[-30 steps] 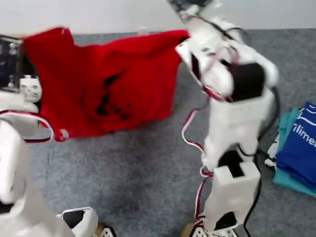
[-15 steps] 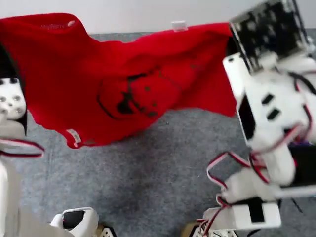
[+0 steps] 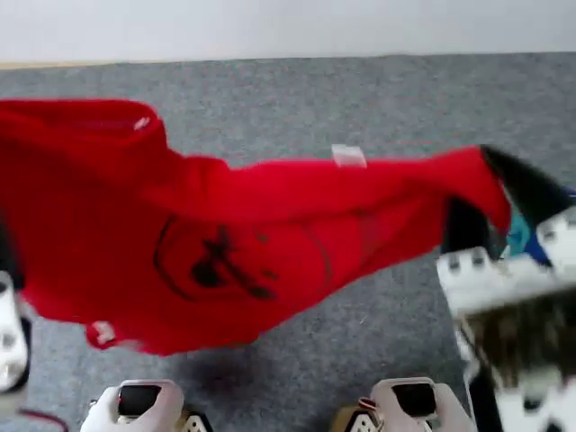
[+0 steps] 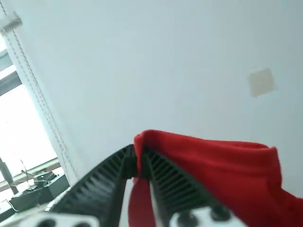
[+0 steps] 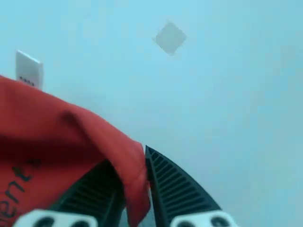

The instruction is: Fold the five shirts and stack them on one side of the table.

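Note:
A red shirt [image 3: 243, 252] with a black print hangs stretched in the air above the grey table [image 3: 360, 99], held at both ends. My right gripper [image 3: 490, 193] is shut on its right corner, high near the camera. In the right wrist view the black fingers [image 5: 175, 189] pinch the red shirt [image 5: 57, 137] at my right gripper [image 5: 137, 170]. In the left wrist view my left gripper [image 4: 138, 163] is shut on the red shirt [image 4: 213, 165], pointing up at the wall. A white label [image 3: 348, 156] sticks up from the shirt's top edge.
Folded teal and blue shirts [image 3: 518, 232] peek out at the table's right edge behind the right arm. The arms' white bases [image 3: 135, 405] stand at the near edge. A white wall [image 3: 288, 27] runs along the far side.
Both arms have lifted the red shirt off the table and pulled it toward the near side, higher and closer to the camera. The right arm swung right and down in view.

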Robot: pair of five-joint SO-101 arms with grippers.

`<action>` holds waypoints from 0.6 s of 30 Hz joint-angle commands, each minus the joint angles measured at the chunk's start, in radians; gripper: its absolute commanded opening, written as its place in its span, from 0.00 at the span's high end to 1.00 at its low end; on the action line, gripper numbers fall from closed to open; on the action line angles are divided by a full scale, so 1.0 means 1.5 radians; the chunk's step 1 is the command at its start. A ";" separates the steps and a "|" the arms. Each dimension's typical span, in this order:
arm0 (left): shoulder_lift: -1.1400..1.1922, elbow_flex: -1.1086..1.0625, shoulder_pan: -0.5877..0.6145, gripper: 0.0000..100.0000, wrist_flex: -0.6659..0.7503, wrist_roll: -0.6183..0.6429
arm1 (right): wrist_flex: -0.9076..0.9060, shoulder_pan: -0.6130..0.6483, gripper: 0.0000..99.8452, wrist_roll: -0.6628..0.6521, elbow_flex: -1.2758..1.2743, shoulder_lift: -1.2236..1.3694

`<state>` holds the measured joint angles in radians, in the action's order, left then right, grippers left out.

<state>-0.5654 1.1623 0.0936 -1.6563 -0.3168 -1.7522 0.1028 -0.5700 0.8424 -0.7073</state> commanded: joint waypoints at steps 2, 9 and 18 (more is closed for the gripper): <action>0.001 0.059 -0.003 1.00 0.002 -0.020 | -0.026 -0.059 0.99 -0.020 -0.078 -0.093; 0.001 0.103 -0.002 1.00 0.037 -0.068 | -0.026 -0.075 0.99 -0.033 -0.114 -0.152; 0.006 0.100 0.061 1.00 0.134 -0.084 | -0.026 -0.076 0.99 -0.032 -0.120 -0.149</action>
<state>-0.5669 1.3126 0.1734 -1.4753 -0.4365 -1.7522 -0.0015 -0.6114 0.6782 -0.9375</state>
